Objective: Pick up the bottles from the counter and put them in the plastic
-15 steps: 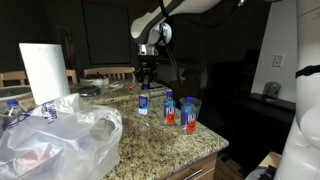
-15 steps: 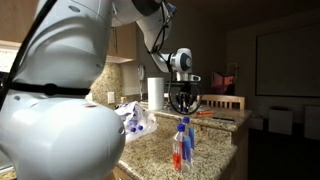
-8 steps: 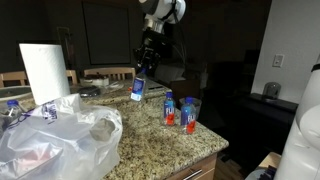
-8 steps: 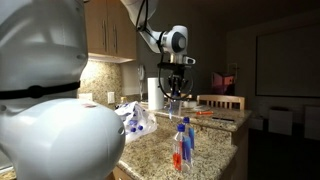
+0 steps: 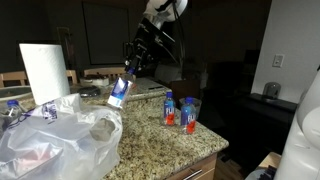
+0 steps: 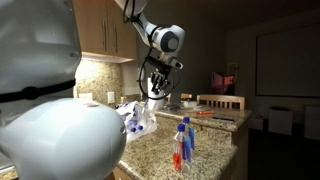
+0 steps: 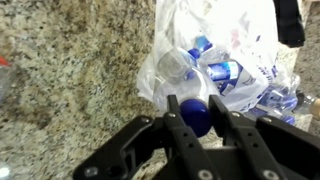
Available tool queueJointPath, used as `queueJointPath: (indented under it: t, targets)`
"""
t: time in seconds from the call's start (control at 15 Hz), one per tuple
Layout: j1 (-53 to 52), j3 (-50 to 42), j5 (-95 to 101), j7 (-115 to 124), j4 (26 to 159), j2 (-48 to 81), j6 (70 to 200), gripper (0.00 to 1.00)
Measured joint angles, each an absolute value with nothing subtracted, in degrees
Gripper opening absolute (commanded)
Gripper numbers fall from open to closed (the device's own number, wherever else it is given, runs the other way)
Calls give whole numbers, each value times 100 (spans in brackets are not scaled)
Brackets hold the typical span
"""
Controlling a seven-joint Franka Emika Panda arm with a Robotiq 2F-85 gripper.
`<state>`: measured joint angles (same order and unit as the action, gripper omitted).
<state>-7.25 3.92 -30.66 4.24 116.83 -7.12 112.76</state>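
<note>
My gripper [image 5: 128, 72] is shut on a clear water bottle [image 5: 119, 91] with a blue cap and blue label, and holds it tilted in the air beside the clear plastic bag [image 5: 60, 135]. In the wrist view the blue cap [image 7: 197, 115] sits between the fingers [image 7: 199, 108], above the bag's opening [image 7: 215, 45], where several bottles lie. Two bottles [image 5: 178, 111] stand on the granite counter [image 5: 150, 140], one with red liquid. They also show in an exterior view [image 6: 181, 143]. The gripper appears there too [image 6: 152, 92].
A paper towel roll [image 5: 43, 72] stands behind the bag. More bottles [image 5: 12, 108] lie at the far left of the counter. A chair back [image 5: 108, 72] stands behind the counter. The counter's edge drops off near the two bottles.
The gripper has lifted the bottle off the counter and carried it up and toward the plastic bag, tilting it. The two standing bottles have not moved.
</note>
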Motion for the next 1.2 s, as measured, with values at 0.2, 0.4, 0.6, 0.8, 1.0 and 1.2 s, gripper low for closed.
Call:
queueJointPath:
  t: [0.2, 0.4, 0.6, 0.8, 1.0, 1.2]
  targets:
    - [-736, 393, -3823, -99, 11791, -521, 11073, 9]
    - [-738, 401, -4394, -599, 11759, -72, 10853, 9]
    - [-734, 411, -4875, -1117, 11464, 668, 10694, 9]
    - [-694, 499, -5270, -1580, 10820, 1523, 10401, 9]
    - [-689, 690, -5726, -1941, 10126, 2231, 10151, 9]
    - [-725, 912, -5940, -1982, 9488, 2917, 9978, 9]
